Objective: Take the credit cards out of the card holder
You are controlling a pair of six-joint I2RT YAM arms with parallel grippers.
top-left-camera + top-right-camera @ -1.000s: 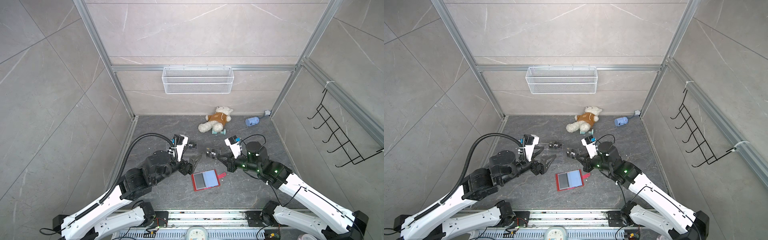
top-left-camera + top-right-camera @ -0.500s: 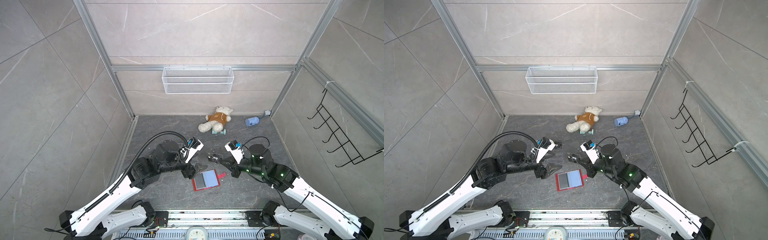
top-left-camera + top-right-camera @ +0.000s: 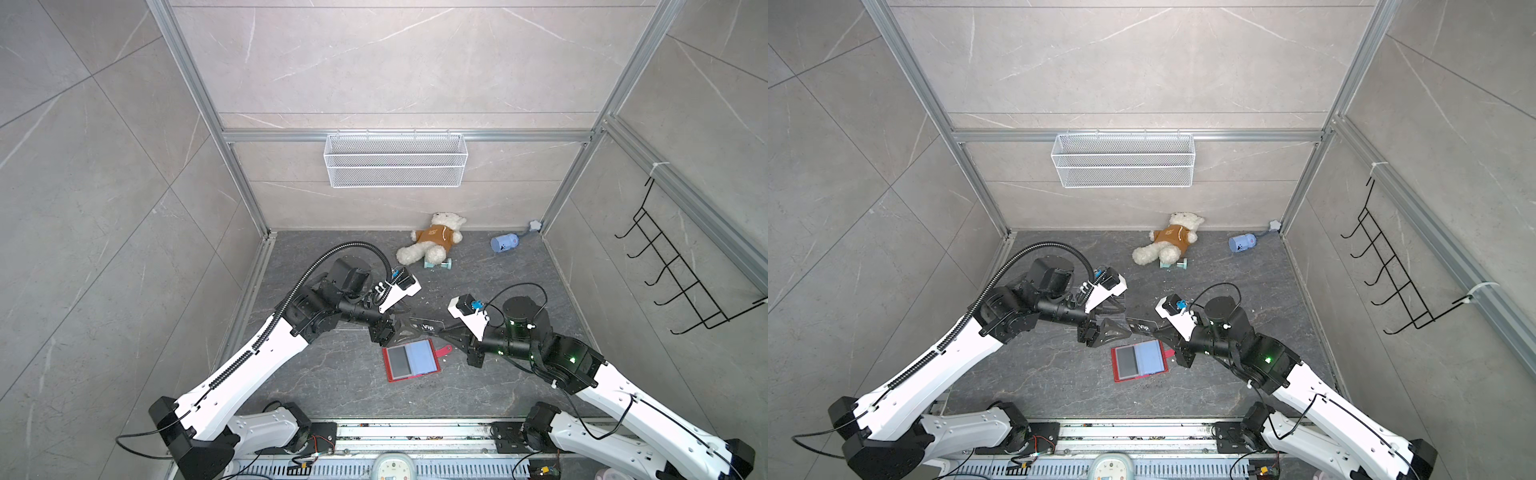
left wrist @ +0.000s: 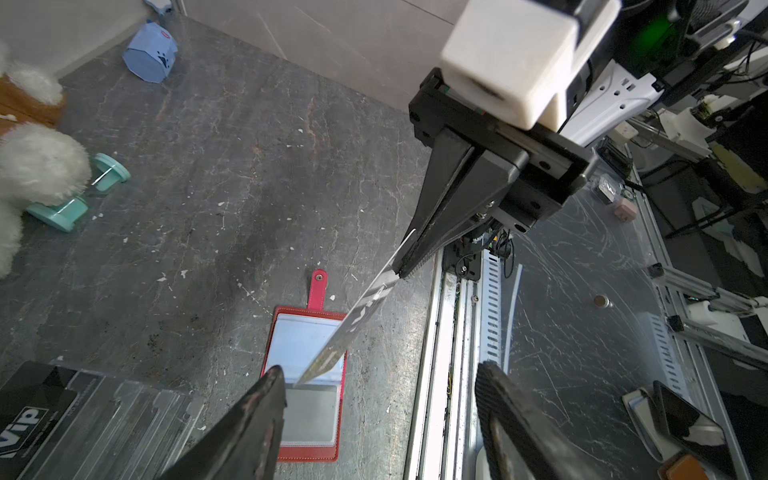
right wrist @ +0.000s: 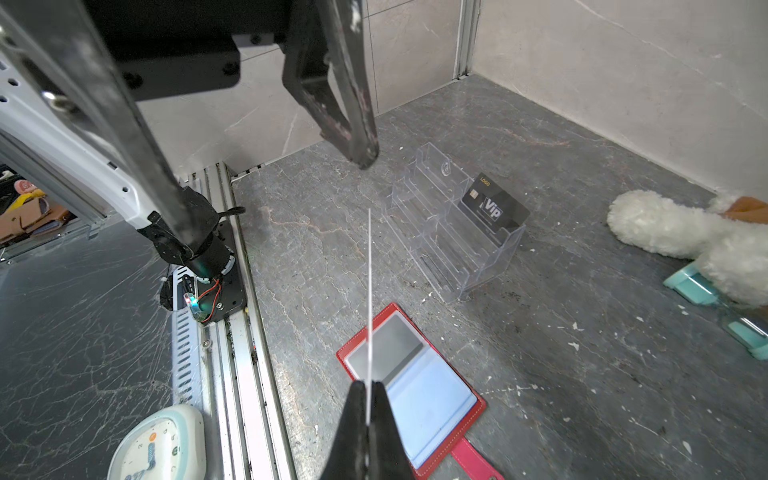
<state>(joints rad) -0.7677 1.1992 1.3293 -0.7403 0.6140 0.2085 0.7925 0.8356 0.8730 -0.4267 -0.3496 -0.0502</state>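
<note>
Your right tool (image 3: 446, 330) pinches the card (image 3: 428, 328) by its 3 o'clock end, aloft above the open holder (image 3: 422, 358) at 6 o'clock. Your left tool (image 4: 380, 372) gapes wide at the free end. Likely light, stiff, slick: grip its flat faces.

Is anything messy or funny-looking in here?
Yes. A teddy bear lies flopped on the floor by the back wall, with a teal hourglass at its leg. Near it, a small blue container seems tipped on its side. Also, white flecks are scattered over the dark floor, like crumbs.
</note>
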